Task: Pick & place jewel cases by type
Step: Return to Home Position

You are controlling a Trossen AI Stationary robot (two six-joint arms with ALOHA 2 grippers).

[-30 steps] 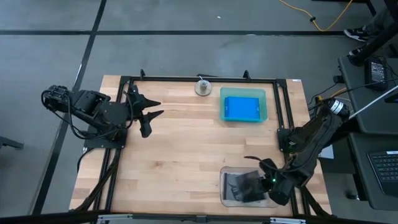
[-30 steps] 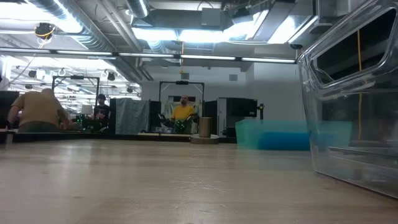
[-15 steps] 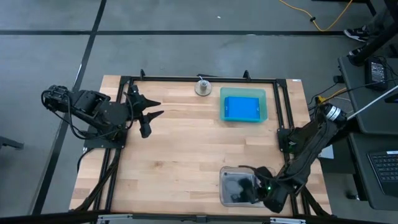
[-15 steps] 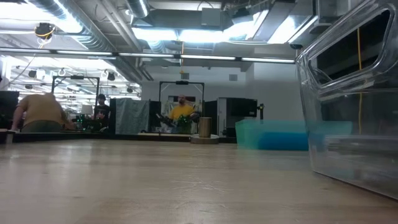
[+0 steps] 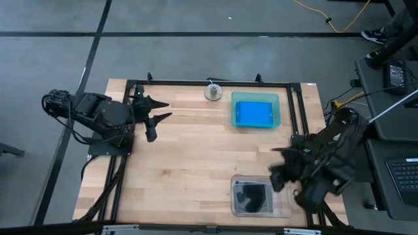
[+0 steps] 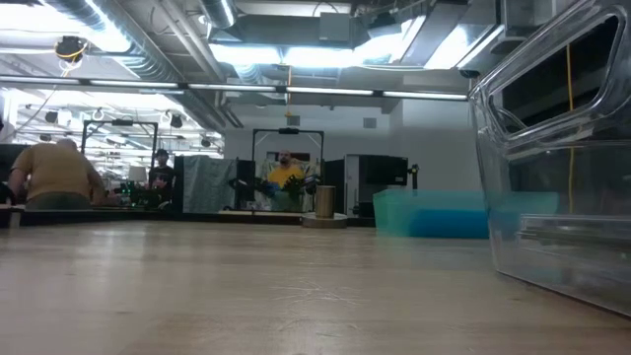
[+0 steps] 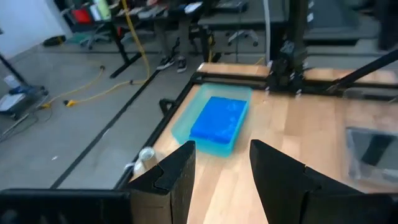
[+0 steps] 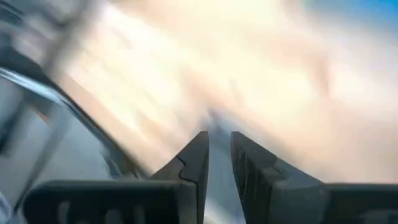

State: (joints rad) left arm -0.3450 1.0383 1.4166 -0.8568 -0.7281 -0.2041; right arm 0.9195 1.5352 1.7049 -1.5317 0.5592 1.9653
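The blue jewel cases [image 5: 253, 113] lie stacked in the teal tray [image 5: 279, 111] at the far right, also seen in the left wrist view [image 7: 219, 118]. The dark jewel cases [image 5: 251, 195] lie in the clear tray [image 5: 282, 210] at the near right. My right gripper [image 5: 279, 175] hangs blurred above that tray's right side; its fingers [image 8: 219, 140] stand slightly open with nothing between them. My left gripper [image 5: 167, 111] waits at the far left, raised, open [image 7: 222, 149] and empty, pointing toward the teal tray.
A small metal cylinder [image 5: 213, 91] stands at the far edge, left of the teal tray. A black frame [image 5: 215, 81] runs around the tabletop. In the low view the clear tray [image 6: 562, 197] looms at the right, and people sit in the room beyond.
My right gripper has risen out of the clear tray and swung a little toward the far edge, tipping as it went. The dark cases now lie flat in the tray. My left arm has kept its place.
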